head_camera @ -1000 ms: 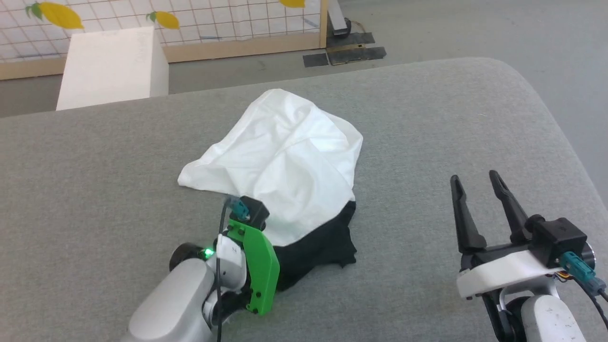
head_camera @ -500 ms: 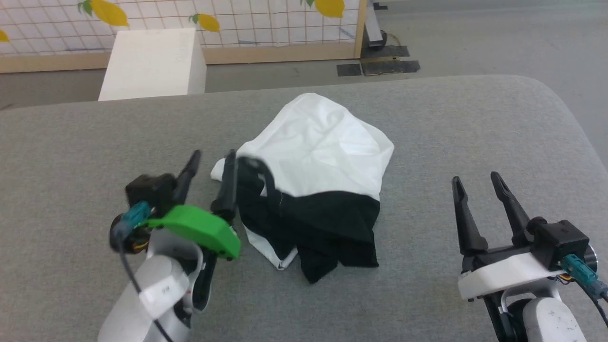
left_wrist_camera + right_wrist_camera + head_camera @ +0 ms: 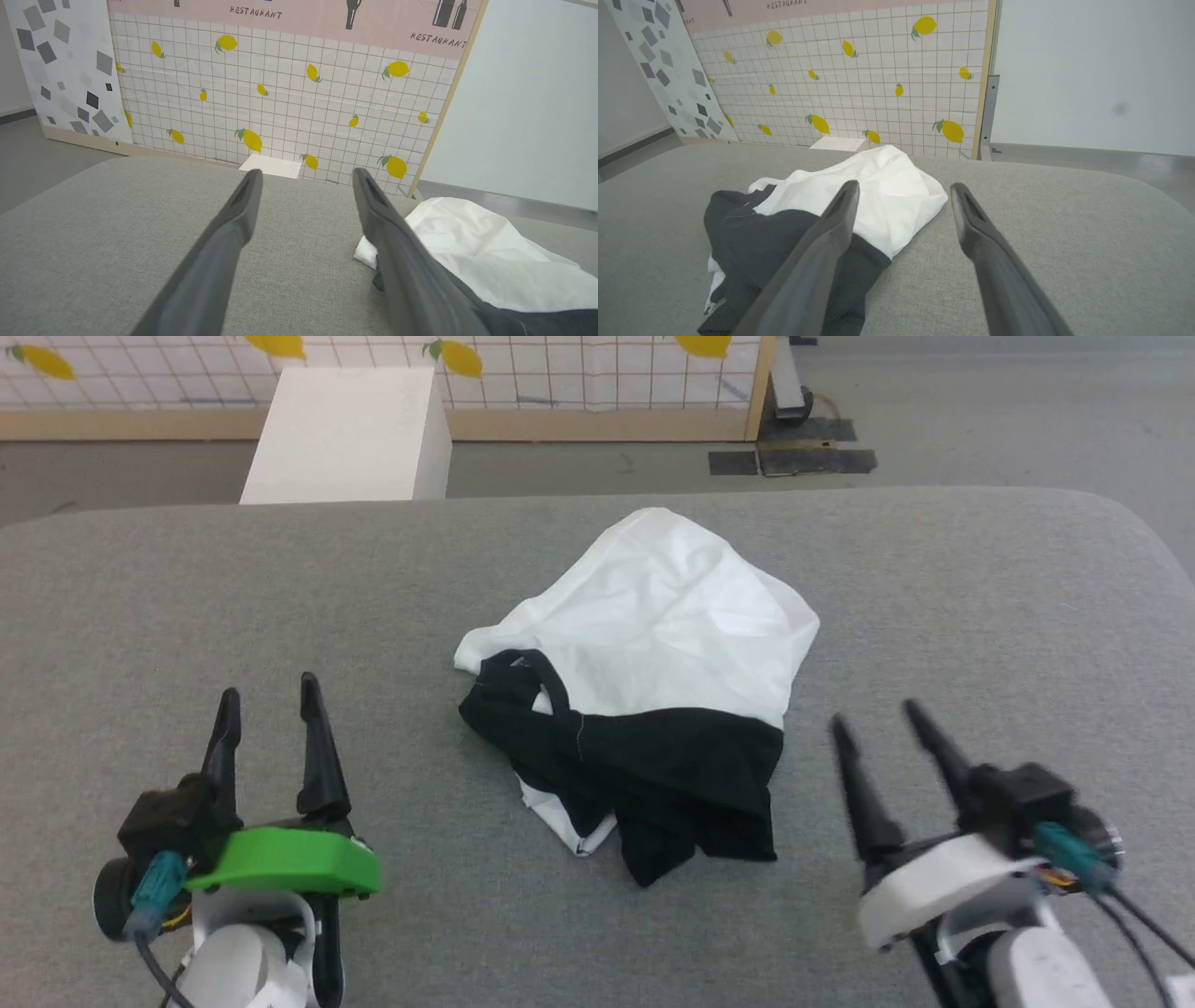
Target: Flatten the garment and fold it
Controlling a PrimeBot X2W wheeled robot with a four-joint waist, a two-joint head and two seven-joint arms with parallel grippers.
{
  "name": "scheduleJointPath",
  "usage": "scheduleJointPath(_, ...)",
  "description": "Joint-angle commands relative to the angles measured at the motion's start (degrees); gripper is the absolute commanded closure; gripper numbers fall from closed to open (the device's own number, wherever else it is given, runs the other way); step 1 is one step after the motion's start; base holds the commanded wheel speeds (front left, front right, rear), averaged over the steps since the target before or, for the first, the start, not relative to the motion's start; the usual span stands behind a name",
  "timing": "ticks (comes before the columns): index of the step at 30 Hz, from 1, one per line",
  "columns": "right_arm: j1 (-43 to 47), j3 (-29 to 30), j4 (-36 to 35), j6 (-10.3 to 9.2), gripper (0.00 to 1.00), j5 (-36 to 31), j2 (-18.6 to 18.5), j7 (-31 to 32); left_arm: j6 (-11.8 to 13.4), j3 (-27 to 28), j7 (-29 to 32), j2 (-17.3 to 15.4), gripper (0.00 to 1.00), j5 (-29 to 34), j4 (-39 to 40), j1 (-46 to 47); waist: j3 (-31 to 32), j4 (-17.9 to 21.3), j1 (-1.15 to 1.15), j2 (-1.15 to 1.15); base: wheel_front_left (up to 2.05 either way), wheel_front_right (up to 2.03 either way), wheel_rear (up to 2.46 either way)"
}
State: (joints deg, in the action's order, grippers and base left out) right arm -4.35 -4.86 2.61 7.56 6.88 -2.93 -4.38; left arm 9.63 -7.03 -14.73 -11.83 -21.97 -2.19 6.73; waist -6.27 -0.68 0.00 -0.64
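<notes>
The garment lies bunched in a heap on the grey table, its white body towards the far side and its black sleeves and neck trim crumpled at the near side. My left gripper is open at the lower left, well clear of the cloth, with nothing between its fingers. My right gripper stands open at the lower right, just right of the heap's black part. In the left wrist view the garment lies right of the fingers; in the right wrist view the garment lies ahead and to the left.
A white box stands on the floor beyond the table's far edge. Behind it rises a tiled panel with lemon prints. The table's right corner is rounded. Grey table surface extends on both sides of the heap.
My left gripper let go of the garment, opened and drew back to the lower left. The cloth dropped into a heap with its black part showing. The head camera turned, and the right gripper shifted slightly left.
</notes>
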Motion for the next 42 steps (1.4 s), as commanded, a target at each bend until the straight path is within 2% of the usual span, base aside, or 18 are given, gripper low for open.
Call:
scheduleJointPath(1,0.9,-1.7,0.7,-0.08,0.00,-0.8,0.1,2.9,-0.7,1.2,-0.3,1.2,0.00,1.5,0.9,-1.6,-1.1,-1.0,0.00,0.64,0.00,0.00,0.00)
scheduleJointPath(7,-0.3,-6.3,3.8,-0.08,0.00,-4.5,0.1,16.7,-4.4,5.3,-0.3,5.6,0.00,4.6,2.4,-2.1,-3.2,-3.7,0.00,0.64,0.00,0.00,0.00)
scheduleJointPath(13,-2.4,-5.6,6.4,-0.08,0.00,-7.6,0.1,25.4,-7.6,7.3,-0.3,8.0,0.00,6.0,1.5,-1.1,-4.8,-5.9,0.00,0.64,0.00,0.00,0.00)
scheduleJointPath(15,-2.7,-5.6,7.0,-0.08,0.00,-6.9,0.1,27.2,-8.2,7.7,-0.3,8.4,0.00,6.3,1.2,-0.9,-5.0,-6.3,0.00,0.64,0.00,0.00,0.00)
scheduleJointPath(16,-2.8,-5.5,7.2,-0.08,0.53,-6.4,0.1,27.8,-8.4,7.9,-0.3,8.5,0.00,6.4,1.0,-0.9,-5.0,-6.4,0.00,0.64,0.00,0.00,0.00)
scheduleJointPath(17,-2.9,-5.5,7.3,-0.08,0.71,-6.0,0.1,28.2,-8.6,8.0,-0.3,8.6,0.00,6.5,0.8,-0.8,-5.0,-6.5,0.00,0.64,0.00,0.00,0.00)
scheduleJointPath(18,-2.8,-5.5,7.4,-0.08,1.00,-5.4,0.1,28.4,-8.8,8.2,-0.3,8.7,0.00,6.5,0.7,-0.8,-4.9,-6.5,0.00,0.64,0.00,0.00,0.00)
scheduleJointPath(23,-2.9,-2.9,6.4,-0.08,1.00,-3.8,0.1,26.3,-9.6,9.3,-0.3,8.9,0.00,6.7,-0.2,-0.8,-4.1,-5.8,0.00,0.64,0.00,0.00,0.00)
scheduleJointPath(31,-1.3,6.7,1.0,-0.08,1.00,-3.7,0.1,20.2,-9.2,8.8,-0.3,8.9,0.00,6.0,-0.1,-1.5,-2.3,-4.1,0.00,0.64,0.00,0.00,0.00)
scheduleJointPath(33,-0.3,10.4,-0.6,-0.08,1.00,-3.1,0.1,18.7,-9.1,8.7,-0.3,8.9,0.00,6.1,-0.1,-1.8,-2.0,-3.8,0.00,0.64,0.00,0.00,0.00)
scheduleJointPath(36,1.0,19.4,-1.7,-0.08,1.00,-3.8,0.1,15.3,-9.4,8.5,-0.3,8.9,0.00,6.5,-0.4,-2.1,-1.3,-3.4,0.00,0.64,0.00,0.00,0.00)
scheduleJointPath(38,2.4,23.8,-0.4,-0.08,1.00,-4.5,0.1,15.8,-9.8,8.0,-0.3,8.9,0.00,6.6,-0.9,-2.4,-0.8,-3.1,0.00,0.64,0.00,0.00,0.00)
scheduleJointPath(41,4.1,26.5,1.5,-0.08,1.00,-4.6,0.1,18.1,-10.1,7.7,-0.3,8.9,0.00,6.7,-1.7,-2.7,-0.2,-2.8,0.00,0.64,0.00,0.00,0.00)
scheduleJointPath(42,4.4,26.8,1.7,-0.08,0.64,-4.6,0.1,18.5,-10.1,7.6,-0.3,8.9,0.00,6.8,-1.9,-2.8,0.0,-2.6,0.00,0.64,0.00,0.00,0.00)
